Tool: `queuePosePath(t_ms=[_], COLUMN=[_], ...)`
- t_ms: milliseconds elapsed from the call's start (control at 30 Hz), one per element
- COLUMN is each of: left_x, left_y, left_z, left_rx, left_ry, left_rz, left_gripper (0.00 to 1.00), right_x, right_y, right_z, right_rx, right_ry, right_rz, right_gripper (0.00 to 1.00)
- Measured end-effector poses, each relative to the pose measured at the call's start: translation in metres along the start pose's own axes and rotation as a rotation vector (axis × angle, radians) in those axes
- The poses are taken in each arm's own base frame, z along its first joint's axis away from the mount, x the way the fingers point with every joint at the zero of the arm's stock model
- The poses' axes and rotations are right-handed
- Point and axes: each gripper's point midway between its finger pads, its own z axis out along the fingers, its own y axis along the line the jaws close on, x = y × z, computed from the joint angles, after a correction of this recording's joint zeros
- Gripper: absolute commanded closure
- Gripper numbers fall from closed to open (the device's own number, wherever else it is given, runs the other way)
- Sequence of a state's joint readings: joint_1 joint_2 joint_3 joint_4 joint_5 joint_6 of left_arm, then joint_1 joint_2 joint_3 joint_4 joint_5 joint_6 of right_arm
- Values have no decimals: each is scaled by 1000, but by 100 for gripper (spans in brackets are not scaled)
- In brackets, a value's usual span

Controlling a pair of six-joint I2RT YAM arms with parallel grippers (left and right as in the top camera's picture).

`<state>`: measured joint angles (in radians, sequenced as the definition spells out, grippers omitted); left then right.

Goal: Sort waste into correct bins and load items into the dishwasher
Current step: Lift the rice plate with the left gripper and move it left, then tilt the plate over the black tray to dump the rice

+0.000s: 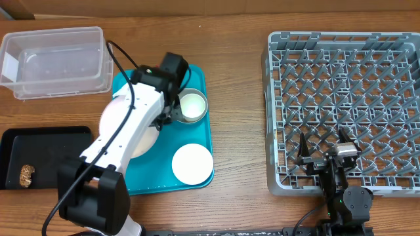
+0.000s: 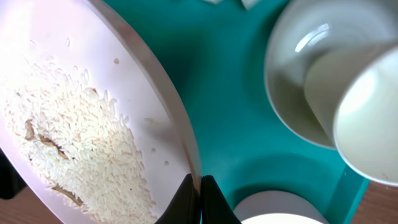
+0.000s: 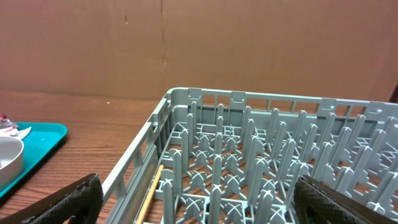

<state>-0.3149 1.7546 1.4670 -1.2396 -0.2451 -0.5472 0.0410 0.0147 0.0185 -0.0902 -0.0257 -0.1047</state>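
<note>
My left gripper (image 1: 165, 117) (image 2: 200, 190) is shut on the rim of the large pale plate (image 1: 110, 124) (image 2: 93, 74), which holds white rice crumbs (image 2: 74, 137) and is held up above the teal tray (image 1: 197, 141) (image 2: 230, 93). The left arm hides most of the plate in the overhead view. The grey metal-rimmed bowl (image 1: 192, 105) (image 2: 286, 106) has the small white cup (image 2: 367, 124) in it. The small white bowl (image 1: 192, 162) sits at the tray's front. The brown lump (image 1: 27, 175) lies in the black tray (image 1: 46, 141). My right gripper (image 1: 326, 157) (image 3: 205, 208) is open and empty over the front edge of the grey dish rack (image 1: 344, 85) (image 3: 249, 149).
The clear tub (image 1: 56, 62) stands at the back left. A thin yellowish stick (image 3: 150, 190) lies inside the rack by its left wall. Bits of white and red waste (image 3: 7, 124) show at the teal tray's far end in the right wrist view.
</note>
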Motion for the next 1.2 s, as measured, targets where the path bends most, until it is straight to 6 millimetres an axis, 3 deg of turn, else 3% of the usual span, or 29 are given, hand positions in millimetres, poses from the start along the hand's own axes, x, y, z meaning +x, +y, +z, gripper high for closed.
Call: queuePosePath(t_ms=[233,467,600,933,1200], left_x=[-40,-69,-82,-87,-76], left_y=[51,125,153,201,241], left_z=[-12,3,11,17,12], left_rx=[-21,-26,61,344,531], left_ry=[-50,-76,-87,-76,-92], left_rz=[-153,-357,-456,-623,-721], left_gripper=[96,96,96,96,96], right_x=[0,0,0,0,0], right_y=[0,0,0,0,0], right_z=[0,0,0,0,0], right_rx=[0,0,0,0,0], right_ry=[0,0,0,0,0], right_rz=[0,1,0,0,0], right_gripper=[0,0,0,0,0])
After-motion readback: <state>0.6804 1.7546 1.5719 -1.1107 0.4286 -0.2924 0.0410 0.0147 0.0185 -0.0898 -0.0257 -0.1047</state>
